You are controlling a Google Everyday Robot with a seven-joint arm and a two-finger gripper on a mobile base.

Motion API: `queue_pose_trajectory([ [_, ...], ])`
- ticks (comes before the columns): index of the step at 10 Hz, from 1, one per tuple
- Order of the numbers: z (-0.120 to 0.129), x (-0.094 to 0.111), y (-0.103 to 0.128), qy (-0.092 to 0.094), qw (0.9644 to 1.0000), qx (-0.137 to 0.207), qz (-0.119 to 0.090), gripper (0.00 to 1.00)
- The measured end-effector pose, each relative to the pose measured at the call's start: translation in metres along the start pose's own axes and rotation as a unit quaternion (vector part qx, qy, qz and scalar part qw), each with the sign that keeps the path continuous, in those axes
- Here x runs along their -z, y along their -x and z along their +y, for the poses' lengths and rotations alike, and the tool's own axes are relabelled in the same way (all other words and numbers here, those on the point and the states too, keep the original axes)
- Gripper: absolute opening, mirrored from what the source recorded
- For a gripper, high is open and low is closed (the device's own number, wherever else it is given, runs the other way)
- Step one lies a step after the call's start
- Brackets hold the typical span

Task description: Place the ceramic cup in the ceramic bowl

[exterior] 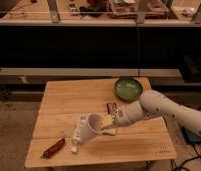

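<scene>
The ceramic cup (95, 124) is small and white, tipped on its side with its opening facing the camera, lifted just above the middle front of the wooden table (69, 100). My gripper (108, 121) is shut on the cup's right rim, with the white arm reaching in from the right. The ceramic bowl (128, 88) is shallow and green and stands empty at the table's far right corner, up and to the right of the cup.
A long white power strip (77, 136) lies just left of the cup. A brown bar-shaped object (53, 148) lies near the front left edge. A small dark object (111, 106) sits between the gripper and the bowl. Dark shelving stands behind the table.
</scene>
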Motion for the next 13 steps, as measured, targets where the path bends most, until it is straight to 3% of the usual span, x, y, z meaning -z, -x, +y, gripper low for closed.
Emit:
queue_pose_trajectory([
  [3,0.003,0.0,-0.002,0.007,1.0,-0.003,0.001,0.0],
  [4,0.009,0.001,-0.014,0.015,0.9997,-0.013,0.013,0.0],
  [6,0.03,0.013,-0.068,0.028,0.9966,-0.042,0.066,0.0],
  [8,0.049,0.038,-0.125,0.025,0.9898,-0.059,0.127,0.0],
  [10,0.076,0.071,-0.173,0.022,0.9757,-0.085,0.2,0.0],
  [12,0.126,0.113,-0.202,0.034,0.9468,-0.139,0.288,0.0],
  [13,0.143,0.126,-0.204,0.038,0.9354,-0.158,0.314,0.0],
])
